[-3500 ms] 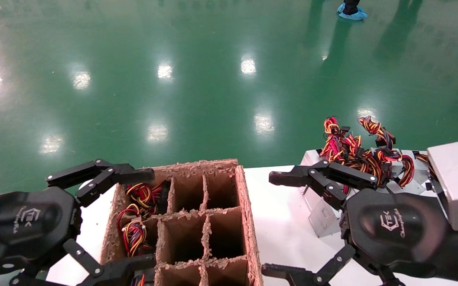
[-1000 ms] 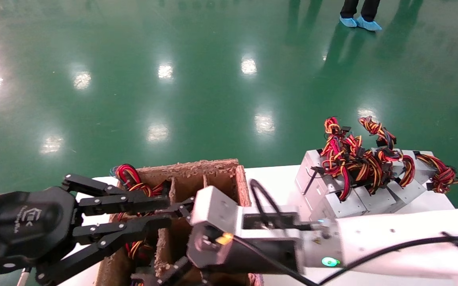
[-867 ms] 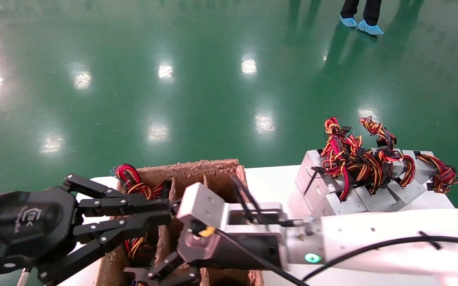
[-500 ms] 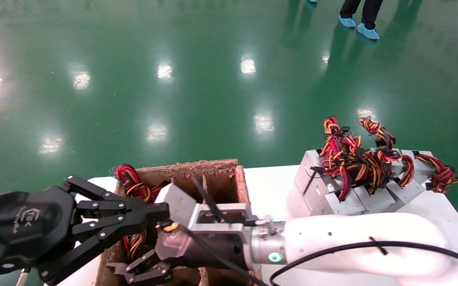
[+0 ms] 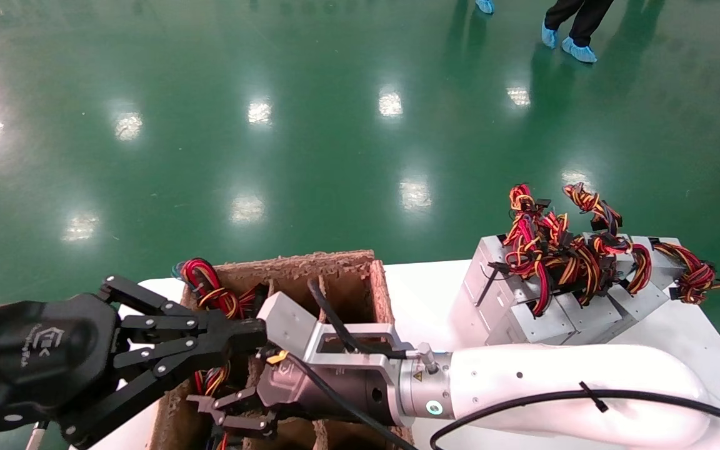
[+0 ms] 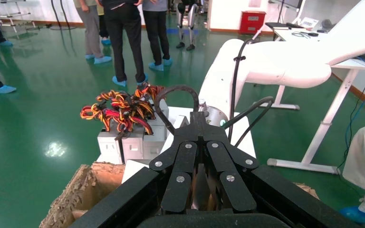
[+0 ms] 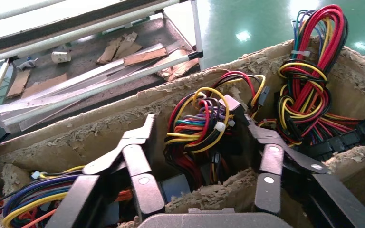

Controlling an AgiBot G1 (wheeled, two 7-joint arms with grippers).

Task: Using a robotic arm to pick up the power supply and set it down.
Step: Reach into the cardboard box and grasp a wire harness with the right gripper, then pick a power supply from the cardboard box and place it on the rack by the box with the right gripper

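Left gripper (image 5: 235,340), fingers nearly together and holding nothing, hovers at the carton's (image 5: 391,325) left edge. Right gripper (image 7: 197,142), fingers wide, straddles the wire bundle of the power supply (image 7: 204,128) standing in a left-hand cell, directly below; long axis apparently vertical. White counter (image 5: 425,294); glossy green floor (image 5: 310,125)

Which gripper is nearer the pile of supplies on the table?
Right. The right gripper is in the carton, with the pile on its arm's side; the left gripper sits at the carton's left edge.
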